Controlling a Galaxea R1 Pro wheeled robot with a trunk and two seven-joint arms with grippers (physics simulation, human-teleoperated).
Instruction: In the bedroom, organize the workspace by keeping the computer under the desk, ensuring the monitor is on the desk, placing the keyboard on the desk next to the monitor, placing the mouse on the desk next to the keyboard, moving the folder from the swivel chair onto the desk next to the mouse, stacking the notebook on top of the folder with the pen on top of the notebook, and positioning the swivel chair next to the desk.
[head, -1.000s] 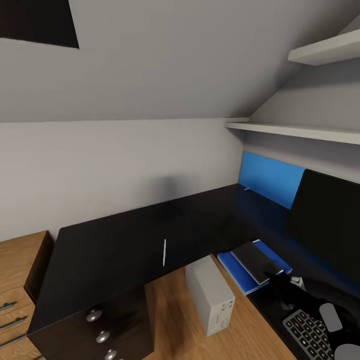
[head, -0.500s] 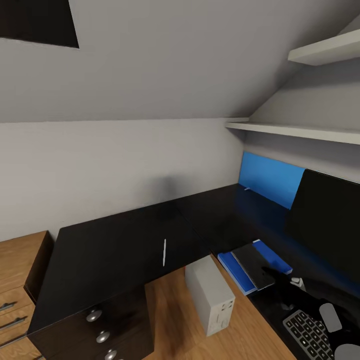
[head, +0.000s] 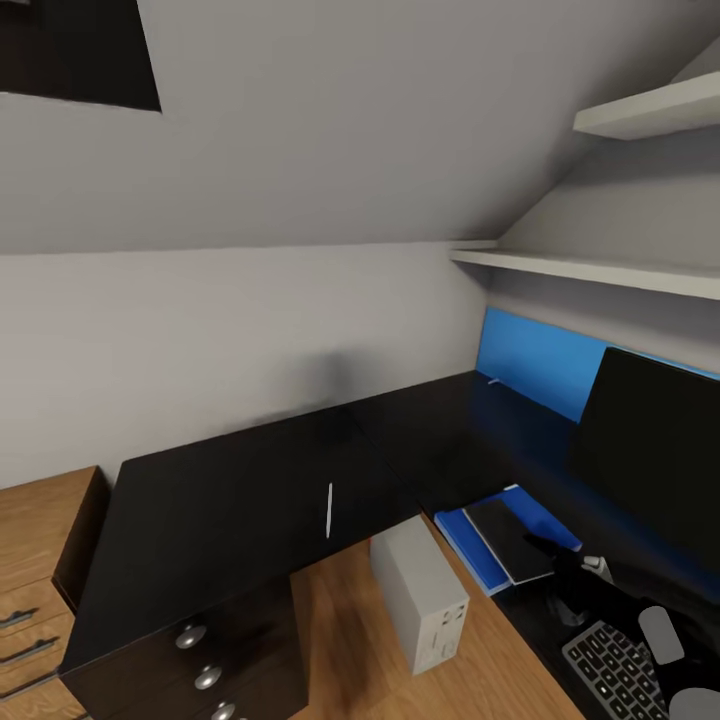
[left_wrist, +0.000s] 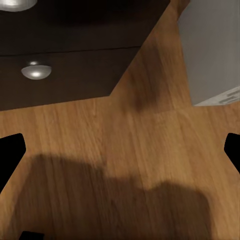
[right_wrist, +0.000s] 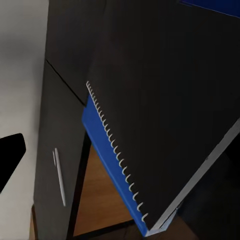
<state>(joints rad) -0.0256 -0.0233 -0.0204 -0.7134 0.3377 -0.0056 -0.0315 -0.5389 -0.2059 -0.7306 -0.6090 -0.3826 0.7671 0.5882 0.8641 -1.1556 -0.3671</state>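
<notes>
Notebook (head: 517, 537) lies on blue folder (head: 467, 540) on surface (head: 230, 500); pen (head: 329, 508) well apart; right end effector (head: 560, 562) beside notebook, grip state unclear; left end effector's fingertips (left_wrist: 11, 150) spread.

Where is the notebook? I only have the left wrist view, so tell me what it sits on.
Observer: The notebook lies over the blue folder, on the desk beside the monitor.
Operator: Give me the pen.
Observer: The pen lies alone on the desk's other wing, apart from the notebook.
Operator: Report the keyboard.
Observer: The keyboard sits on the desk in front of the monitor, near the folder.
</notes>
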